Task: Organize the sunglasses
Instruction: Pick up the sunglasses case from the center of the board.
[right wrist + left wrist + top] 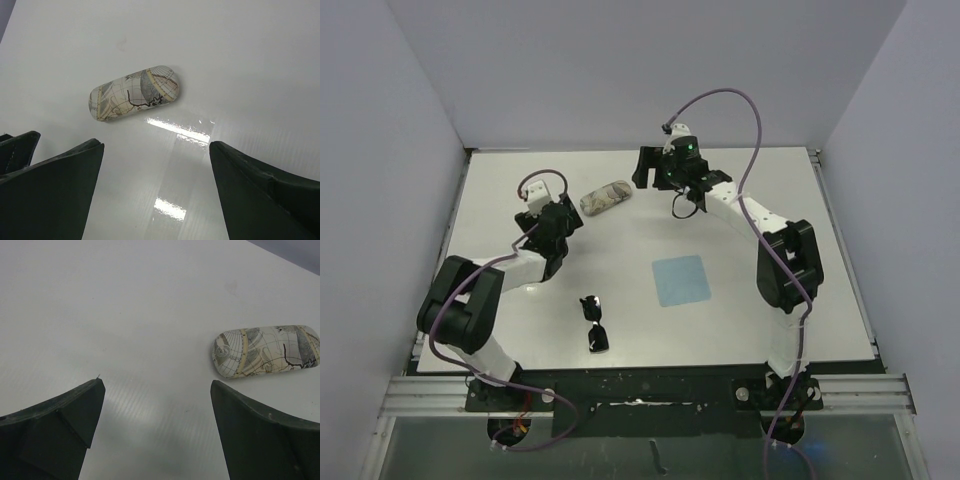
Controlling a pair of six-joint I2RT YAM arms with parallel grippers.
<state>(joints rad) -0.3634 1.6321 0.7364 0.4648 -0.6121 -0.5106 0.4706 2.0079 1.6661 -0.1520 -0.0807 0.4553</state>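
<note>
The black sunglasses lie on the white table near its front edge, left of centre, apart from both arms. They show in neither wrist view. My left gripper is open and empty at the back left, just left of the closed oval patterned case. In the left wrist view the case lies ahead to the right of the open gripper. My right gripper is open and empty at the back centre, right of the case. The case lies ahead of it in the right wrist view, beyond the gripper.
A light blue square cloth lies flat right of centre, between the sunglasses and the right arm. Grey walls close in the table at the back and sides. The table's front edge runs just behind the arm bases.
</note>
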